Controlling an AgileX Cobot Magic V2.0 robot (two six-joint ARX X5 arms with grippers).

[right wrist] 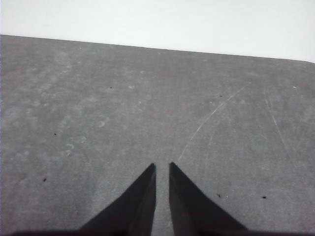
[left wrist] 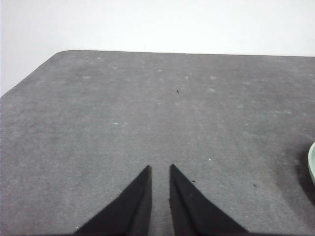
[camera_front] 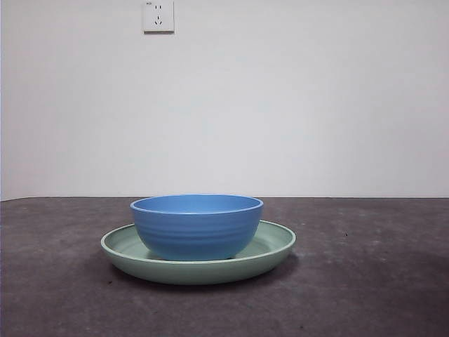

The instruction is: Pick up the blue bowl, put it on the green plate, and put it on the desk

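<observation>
White wall fills the background in the front view, with a white power socket (camera_front: 158,15) mounted high on it, left of centre. Below it the desk (camera_front: 365,281) runs across the whole width, dark grey-brown and faintly speckled.

Near the middle of the desk sits the green plate (camera_front: 277,239), wide and shallow, with its raised rim showing all round. The blue bowl (camera_front: 196,226) stands upright inside the plate, resting on the plate's floor, its mouth open upward and faint ridges ringing its outer wall. The bowl is narrower than the plate, so a band of pale green shows on both sides of it.

Neither arm appears in the front view. The left gripper (left wrist: 160,168) hangs over bare desk, its two black jaws drawn close with only a thin slit between the tips and nothing held in them. At the edge of the left wrist view a small curved sliver of the green plate (left wrist: 312,162) shows, well apart from those jaws; the bowl does not show in that view.

The right gripper (right wrist: 162,165) likewise sits over bare desk, jaws nearly together and gripping nothing. Pale scratch marks (right wrist: 211,118) cross the desk surface beyond its tips. Neither plate nor bowl shows in the right wrist view.
</observation>
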